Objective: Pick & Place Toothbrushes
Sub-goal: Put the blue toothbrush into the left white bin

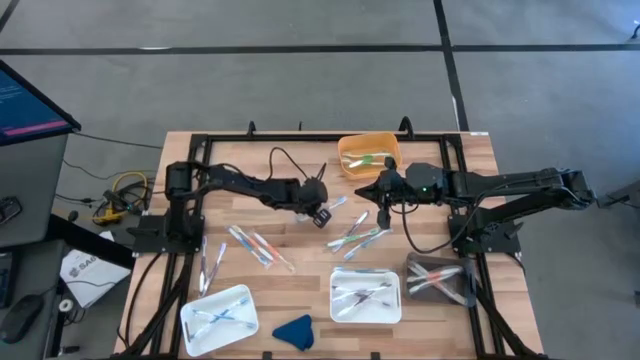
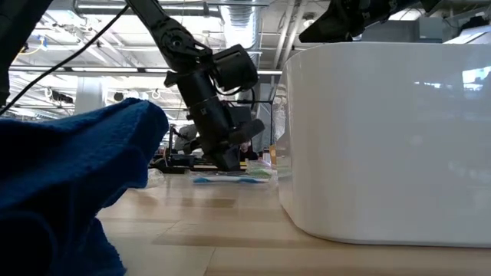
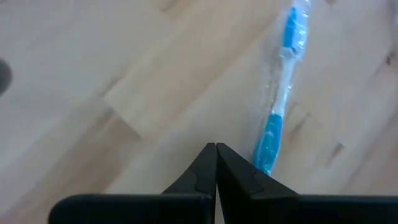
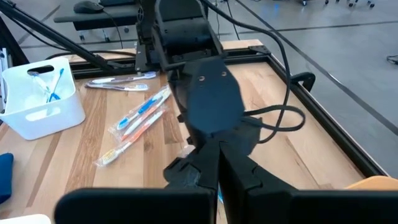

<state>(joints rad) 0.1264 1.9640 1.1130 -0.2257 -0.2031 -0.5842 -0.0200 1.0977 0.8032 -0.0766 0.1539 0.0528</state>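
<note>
Both arms are looking matte black and chunky, black cables looping off them, right arm (image 1: 500,185) showing a tiny green light.

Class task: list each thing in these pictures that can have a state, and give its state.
Left end effector: shut, empty, over the table.
Right end effector: shut, empty.
Blue toothbrush: wrapped, flat on the table.
Orange bin: holds toothbrushes.
Middle white tray: holds toothbrushes.
</note>
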